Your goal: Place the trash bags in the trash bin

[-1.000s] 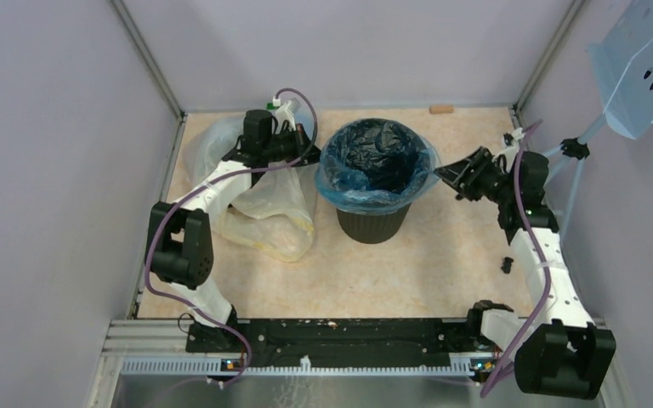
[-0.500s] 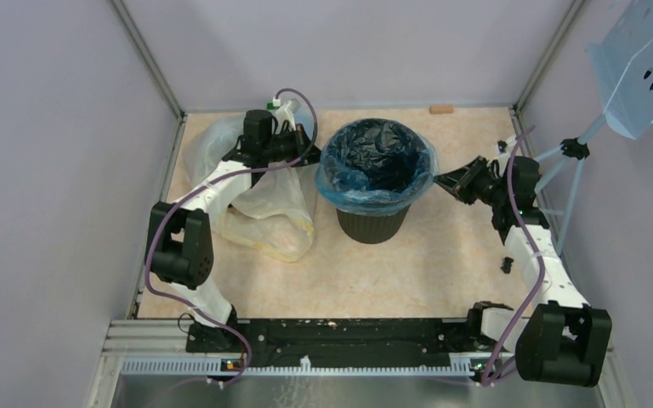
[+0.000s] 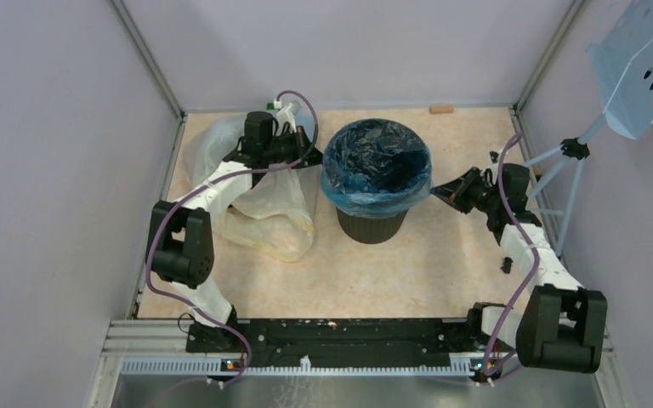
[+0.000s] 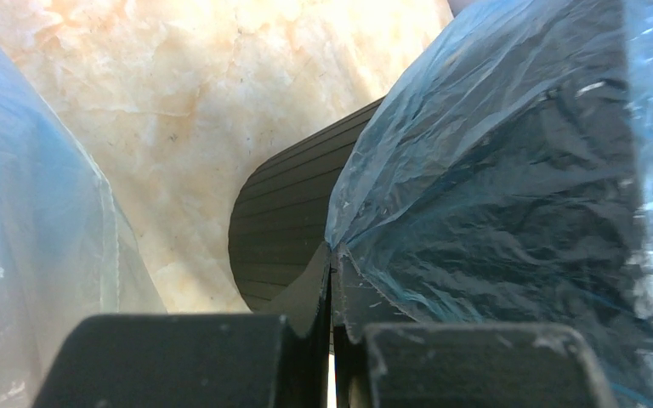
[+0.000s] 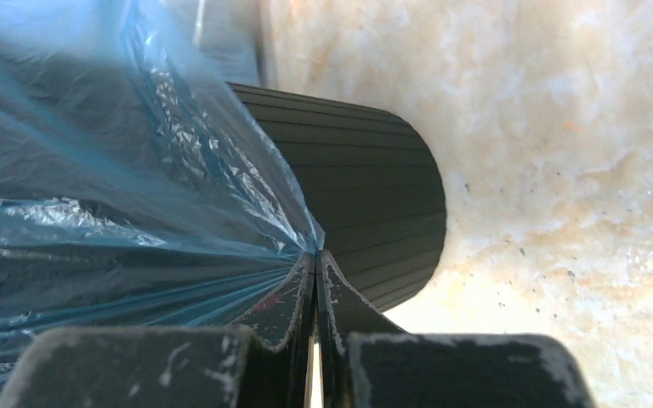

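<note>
The black ribbed trash bin (image 3: pixel 372 223) stands mid-table, lined with the blue film trash bag (image 3: pixel 377 166), whose edge folds over the rim. My left gripper (image 3: pixel 315 154) is at the bin's left rim. In the left wrist view it (image 4: pixel 332 259) is shut, pinching the bag's (image 4: pixel 510 195) edge beside the bin wall (image 4: pixel 289 221). My right gripper (image 3: pixel 436 190) is at the bin's right side. The right wrist view shows it (image 5: pixel 316 255) shut on a gathered fold of the bag (image 5: pixel 93 229), with film stretched taut from the tips and the bin (image 5: pixel 366 195) behind.
A large clear yellowish-white plastic bag (image 3: pixel 264 212) lies left of the bin under my left arm. A small black piece (image 3: pixel 507 264) sits on the floor near my right arm. A small wooden block (image 3: pixel 441 109) rests by the back wall. A pale blue perforated panel (image 3: pixel 646 68) hangs top right.
My right gripper has come down and in toward the bin's right side and shut on the bag's edge, drawing the film tighter over the rim. The left gripper stays as it was.
</note>
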`<state>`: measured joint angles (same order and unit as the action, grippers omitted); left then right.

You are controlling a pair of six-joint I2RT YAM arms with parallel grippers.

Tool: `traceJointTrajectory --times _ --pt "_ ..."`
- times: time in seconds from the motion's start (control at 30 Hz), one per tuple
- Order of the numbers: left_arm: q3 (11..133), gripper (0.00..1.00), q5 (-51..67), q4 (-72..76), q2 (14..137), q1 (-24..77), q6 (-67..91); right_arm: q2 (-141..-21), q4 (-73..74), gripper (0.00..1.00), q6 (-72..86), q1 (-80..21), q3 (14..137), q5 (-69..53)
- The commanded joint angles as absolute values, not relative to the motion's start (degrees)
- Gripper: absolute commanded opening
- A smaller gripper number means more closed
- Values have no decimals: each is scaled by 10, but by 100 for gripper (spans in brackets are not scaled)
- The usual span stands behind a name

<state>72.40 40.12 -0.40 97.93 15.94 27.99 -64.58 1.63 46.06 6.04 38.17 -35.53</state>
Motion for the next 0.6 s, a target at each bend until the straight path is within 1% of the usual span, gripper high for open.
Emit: traceJointTrajectory --times 0.0,0.1,0.13,0.17,0.23,0.27,0.33,0.43,0.53,0.57 --pt "704 0 417 22 989 160 287 -675 -15 0 437 51 373 -351" --pt "698 0 416 31 991 160 292 -677 8 0 418 49 389 -342" --pt "698 0 416 32 992 160 292 -675 29 3 409 49 400 -337" --pt "698 0 416 32 993 160 292 -669 50 9 397 49 412 -326" --pt "696 0 416 34 996 160 292 -648 115 22 352 46 451 -266" --pt "694 0 417 37 997 161 293 -627 161 27 314 37 481 -207" --pt "689 0 419 46 1000 161 296 -609 245 35 262 13 555 -100" --pt "686 0 424 53 1003 160 300 -611 327 36 215 -14 643 -37" --pt "686 0 423 57 999 161 302 -622 376 28 191 -67 717 -13" --pt "685 0 422 56 995 161 303 -632 390 24 181 -96 744 -5"
